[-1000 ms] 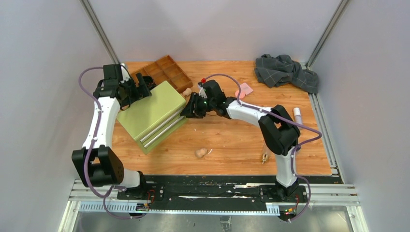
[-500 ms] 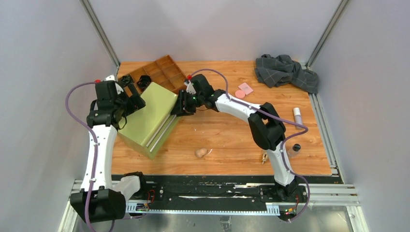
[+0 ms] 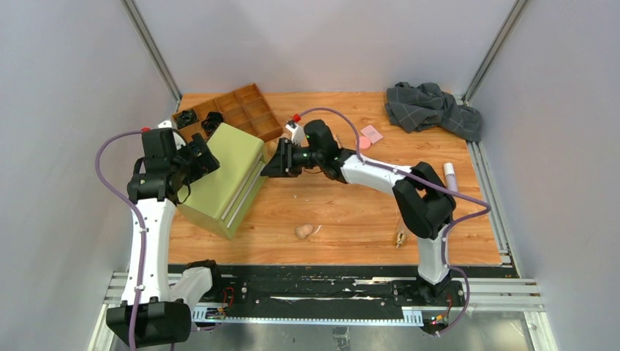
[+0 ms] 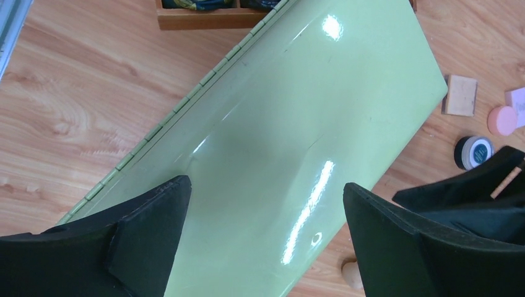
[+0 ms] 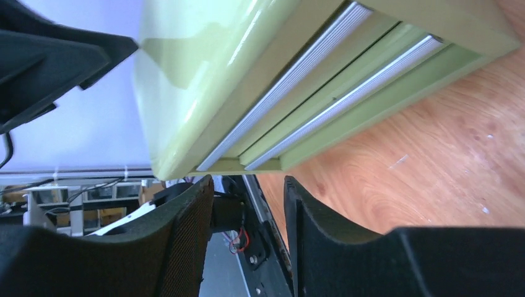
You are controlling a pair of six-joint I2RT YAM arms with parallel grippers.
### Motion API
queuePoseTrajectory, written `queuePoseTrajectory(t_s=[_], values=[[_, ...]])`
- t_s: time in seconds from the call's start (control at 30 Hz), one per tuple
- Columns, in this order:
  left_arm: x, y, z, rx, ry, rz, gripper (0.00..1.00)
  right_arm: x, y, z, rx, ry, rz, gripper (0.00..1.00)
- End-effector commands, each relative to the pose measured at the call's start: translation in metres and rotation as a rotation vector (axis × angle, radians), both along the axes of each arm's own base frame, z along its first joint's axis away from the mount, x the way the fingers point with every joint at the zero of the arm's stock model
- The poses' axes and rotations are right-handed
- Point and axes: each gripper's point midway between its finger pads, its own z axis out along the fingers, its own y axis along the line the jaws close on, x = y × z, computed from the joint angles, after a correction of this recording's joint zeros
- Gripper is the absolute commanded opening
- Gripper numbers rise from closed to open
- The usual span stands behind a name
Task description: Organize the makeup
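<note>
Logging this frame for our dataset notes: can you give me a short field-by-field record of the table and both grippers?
left gripper: open, fingers spread above the lid of the green case
right gripper: open, empty, at the case's drawer side
wooden tray: behind the case
loose makeup: beige sponge near front edge; pink disc and pink square pad beyond the right arm; white-pink tube at right edge
grey cloth: far right corner
</note>
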Motion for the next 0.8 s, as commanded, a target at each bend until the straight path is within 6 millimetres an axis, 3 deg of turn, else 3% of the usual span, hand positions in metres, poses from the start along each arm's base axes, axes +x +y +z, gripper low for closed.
queuePoseTrajectory(t_s=[0.0,0.1,0.2,0.23,0.27,0.43,0.57,0.77], values=[[-0.012,0.004,0.003,0.04,-0.003,0.005,0.98,0.001,0.003,0.047,0.297,-0.173,-0.045,0.46],[-0.015,-0.001,-0.003,0.031,0.016,-0.025,0.98,-0.003,0.004,0.054,0.394,-0.267,-0.042,0.46],[-0.019,-0.001,-0.011,0.027,0.035,-0.024,0.98,-0.006,0.006,0.045,0.412,-0.288,-0.073,0.46],[-0.02,0.001,-0.013,0.036,0.042,-0.016,0.98,-0.011,0.007,0.049,0.436,-0.108,-0.1,0.44],[-0.021,0.003,-0.015,0.047,0.049,-0.008,0.98,-0.011,0.01,0.036,0.423,0.019,-0.123,0.43],[-0.018,0.008,-0.024,0.057,0.083,0.011,0.98,-0.012,0.017,0.008,0.352,0.085,-0.137,0.46],[-0.01,0.003,-0.016,0.033,0.07,-0.012,0.98,-0.013,0.024,-0.006,0.324,0.124,-0.144,0.46],[-0.006,0.036,0.017,0.193,0.028,0.088,0.98,-0.015,0.031,-0.013,0.329,0.168,-0.131,0.45]])
